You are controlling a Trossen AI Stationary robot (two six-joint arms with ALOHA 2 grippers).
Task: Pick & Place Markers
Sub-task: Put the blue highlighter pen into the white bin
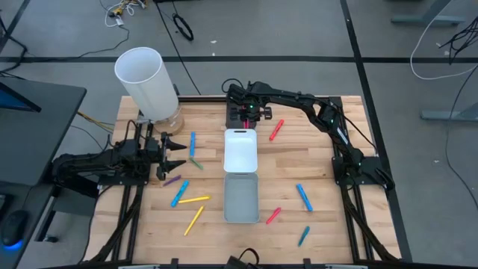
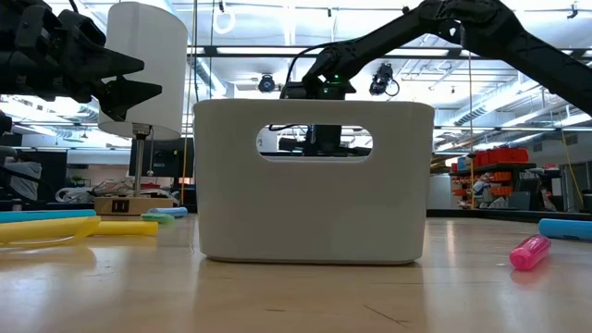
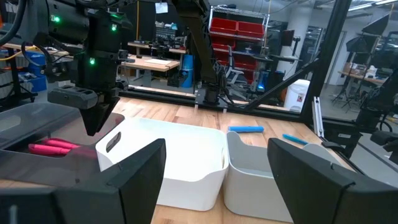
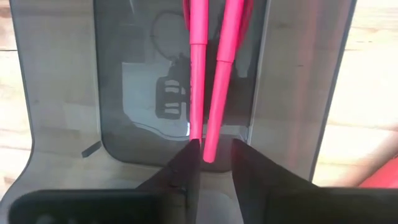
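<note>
Your right gripper [image 4: 211,163] hangs directly over the dark tray [image 4: 62,81], the bin at the far end of the white tray [image 1: 240,152], with its fingers [image 4: 185,171] parted narrowly around the tip of one red marker [image 4: 219,93]; they are letting it go. A second red marker [image 4: 196,81] lies beside it inside the dark tray. Most markers remain on the counter [image 1: 314,164]: blue [image 1: 192,143], yellow [image 1: 193,199] and others left of the white tray, red [image 1: 276,130] and blue [image 1: 303,196] right of it. Sorting appears barely begun. Your left gripper [image 1: 173,152] waits left of the white tray, fingers wide and holding nothing.
</note>
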